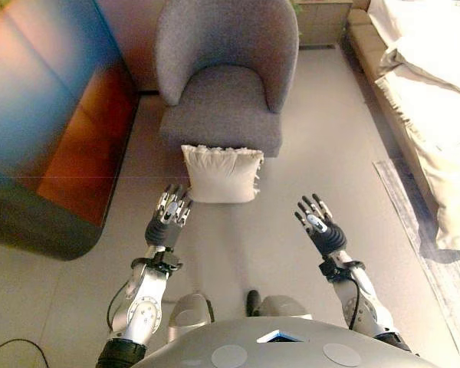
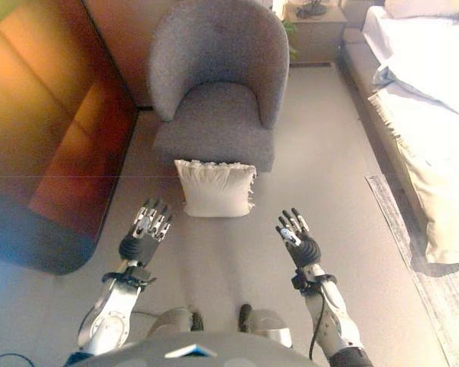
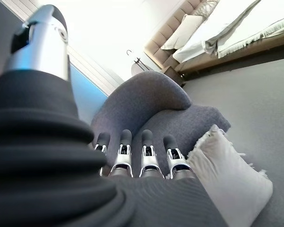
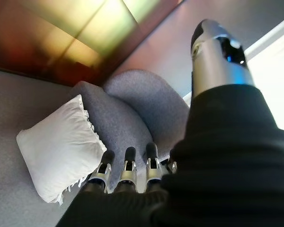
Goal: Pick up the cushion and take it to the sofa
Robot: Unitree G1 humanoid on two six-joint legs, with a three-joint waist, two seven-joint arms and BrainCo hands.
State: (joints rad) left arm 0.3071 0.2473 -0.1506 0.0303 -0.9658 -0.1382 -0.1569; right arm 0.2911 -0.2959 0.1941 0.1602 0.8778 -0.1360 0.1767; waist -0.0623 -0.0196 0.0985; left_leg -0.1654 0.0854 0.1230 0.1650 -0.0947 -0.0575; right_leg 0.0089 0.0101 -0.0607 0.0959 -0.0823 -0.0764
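Observation:
A white fringed cushion [image 1: 221, 174] stands on the floor, leaning against the front of a grey armchair [image 1: 226, 77]. It shows too in the wrist views, cushion [image 3: 229, 177] and cushion [image 4: 59, 147]. My left hand [image 1: 169, 215] hovers open just left of and nearer than the cushion, fingers straight, not touching it. My right hand [image 1: 319, 227] is open as well, further to the right and apart from the cushion. Both hands are empty.
A dark wooden cabinet [image 1: 54, 115] runs along the left. A bed with pale bedding [image 1: 433, 100] lies at the right, with a rug [image 1: 425, 230] beside it. A small side table [image 2: 315, 30] stands behind the armchair.

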